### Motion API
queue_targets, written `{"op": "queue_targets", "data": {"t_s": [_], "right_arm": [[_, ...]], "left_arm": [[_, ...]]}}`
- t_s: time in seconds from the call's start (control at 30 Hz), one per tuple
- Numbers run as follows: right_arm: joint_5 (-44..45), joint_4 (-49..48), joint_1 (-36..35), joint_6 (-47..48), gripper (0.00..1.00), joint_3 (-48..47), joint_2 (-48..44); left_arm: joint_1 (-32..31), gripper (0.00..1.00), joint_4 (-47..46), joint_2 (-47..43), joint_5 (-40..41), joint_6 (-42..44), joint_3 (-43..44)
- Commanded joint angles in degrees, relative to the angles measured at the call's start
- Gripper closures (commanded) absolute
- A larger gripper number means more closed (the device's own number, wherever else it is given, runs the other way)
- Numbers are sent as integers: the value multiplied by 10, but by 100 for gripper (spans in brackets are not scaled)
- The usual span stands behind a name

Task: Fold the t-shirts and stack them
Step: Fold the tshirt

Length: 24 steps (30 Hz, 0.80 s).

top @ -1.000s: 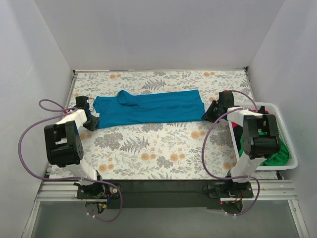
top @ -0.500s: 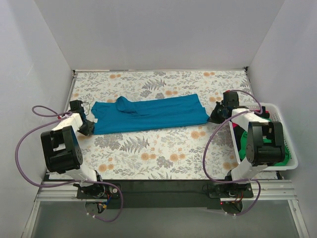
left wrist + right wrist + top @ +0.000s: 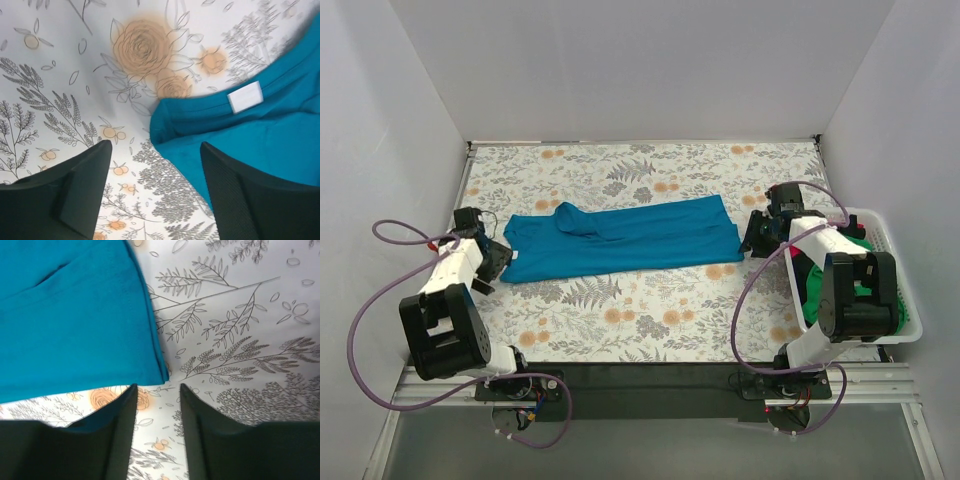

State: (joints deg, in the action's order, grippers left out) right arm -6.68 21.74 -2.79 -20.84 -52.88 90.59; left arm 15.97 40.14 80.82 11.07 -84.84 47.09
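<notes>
— Teal cotton, the shirt (image 3: 620,238) lay flat as a long band across the middle of the flowered table (image 3: 650,300). How would it handle?

— Soft and light, I think; it would sag and slide easily. The left gripper (image 3: 155,150), released and empty, was at the collar-end corner; the right gripper (image 3: 157,390), released too, at the hem corner. Pinching those corners seemed best.

The teal t-shirt (image 3: 620,238) lies folded into a long band across the floral surface (image 3: 650,310). My left fingers (image 3: 500,260) sit just beside its left end and my right fingers (image 3: 753,236) beside its right end (a white basket (image 3: 895,337) with green cloth (image 3: 814,292) stands further right).
</notes>
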Motion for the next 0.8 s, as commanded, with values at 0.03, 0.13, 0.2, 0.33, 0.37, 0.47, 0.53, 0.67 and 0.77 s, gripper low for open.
{"op": "queue_targets", "data": {"t_s": [0.03, 0.13, 0.2, 0.33, 0.37, 0.47, 0.53, 0.67, 0.77], "right_arm": [[39, 63, -18, 42, 48, -87, -29], [50, 73, -48, 63, 38, -122, -37], [46, 67, -67, 86, 36, -154, -37], [12, 36, -122, 114, 32, -173, -26], [1, 29, -129, 116, 31, -171, -23], [-39, 7, -143, 117, 26, -157, -18], [-53, -1, -148, 120, 23, -146, -16], [-72, -8, -150, 126, 20, -129, -27], [-69, -12, -150, 129, 20, -110, -44]], "left_arm": [[3, 22, 34, -29, 29, 16, 80], [-8, 18, 56, -29, 26, 18, 119], [-28, 18, 65, -26, 21, 20, 157], [-67, 18, 52, -5, -48, 3, 188], [-75, 17, 42, 6, -67, -3, 187], [-138, 11, 9, 40, -107, -31, 194], [-167, 8, -15, 63, -141, -46, 206], [-213, 6, -36, 148, -137, -63, 246], [-231, 6, -45, 201, -123, -61, 274]]}}
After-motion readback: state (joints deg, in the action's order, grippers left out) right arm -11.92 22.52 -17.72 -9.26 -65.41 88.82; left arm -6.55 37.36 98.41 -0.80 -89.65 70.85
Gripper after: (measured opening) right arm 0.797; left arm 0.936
